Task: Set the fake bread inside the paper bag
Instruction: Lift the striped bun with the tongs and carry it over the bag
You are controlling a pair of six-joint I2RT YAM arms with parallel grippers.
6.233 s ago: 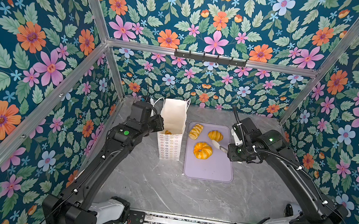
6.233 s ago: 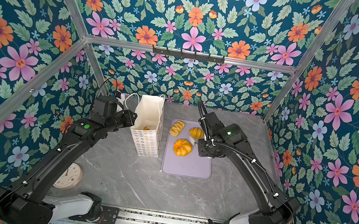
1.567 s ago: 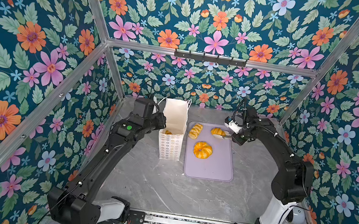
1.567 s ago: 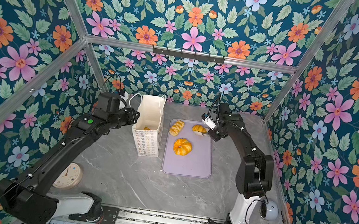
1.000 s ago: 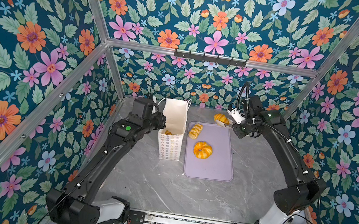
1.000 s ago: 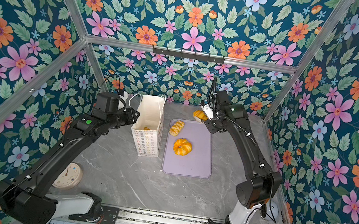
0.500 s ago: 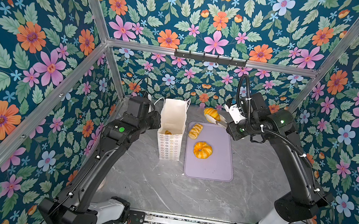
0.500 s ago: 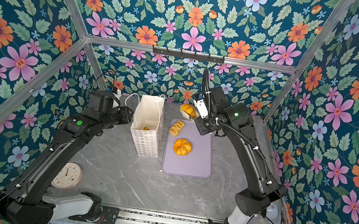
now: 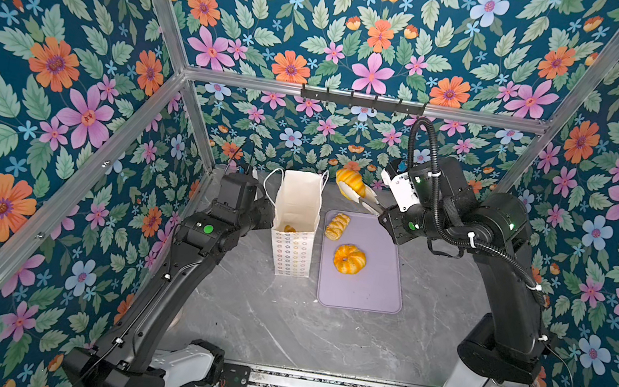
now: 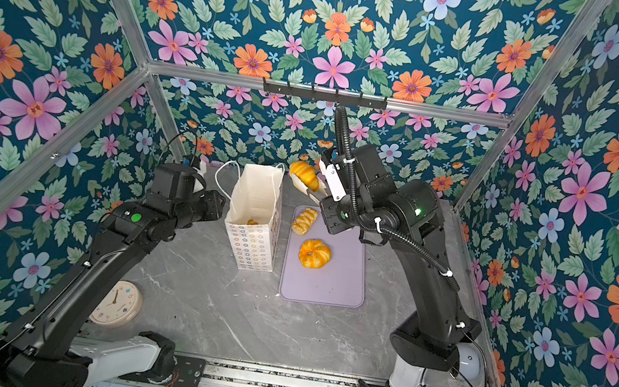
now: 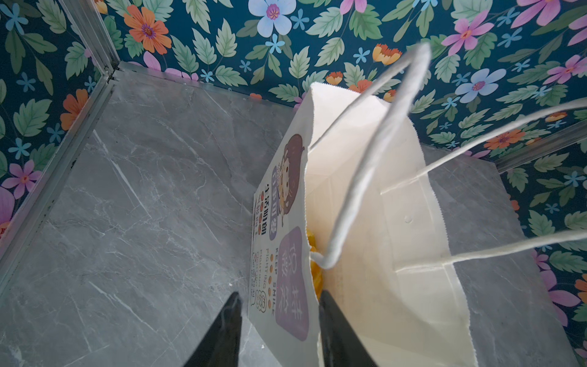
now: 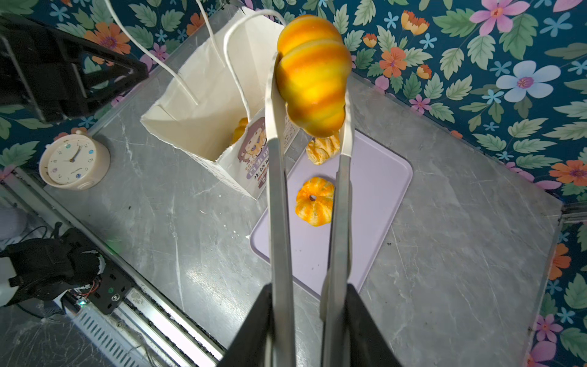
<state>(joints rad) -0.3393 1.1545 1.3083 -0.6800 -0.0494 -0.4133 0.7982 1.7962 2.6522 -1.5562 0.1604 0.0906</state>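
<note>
While my left gripper (image 11: pixel 279 295) stands at the left side of the bag (image 9: pixel 297 205), its jaws are apart, one on each side of the bag's left wall. I see no pinch on the paper, and I judge it is there to steady the bag. The bag stands upright with its mouth open on the table (image 9: pixel 258 321), just left of the tray (image 9: pixel 368 292). Down inside it some orange bread (image 11: pixel 313 248) shows, so at least one piece is in. How many lie there I cannot tell, since the walls hide most of the bottom.

Just right of the bag's far rim, raised above the table, hangs a croissant (image 12: pixel 313 76), pinched between the tips of the tongs (image 12: pixel 279 190). It is beside the mouth, not over it, so this piece is carried but not yet placed. Nearer, on the tray, lie two more: a braided piece (image 9: pixel 337 226) by the far left corner and a ring bun (image 9: pixel 349 258) about the middle, apart from each other.

Furthest right, my right gripper (image 12: pixel 308 305) is closed on the handles of the tongs.

By my reckoning the job is partway: some bread bagged, one piece in the air, two waiting. What is left is to bring the croissant over the mouth, drop it in, then fetch the other two.
</note>
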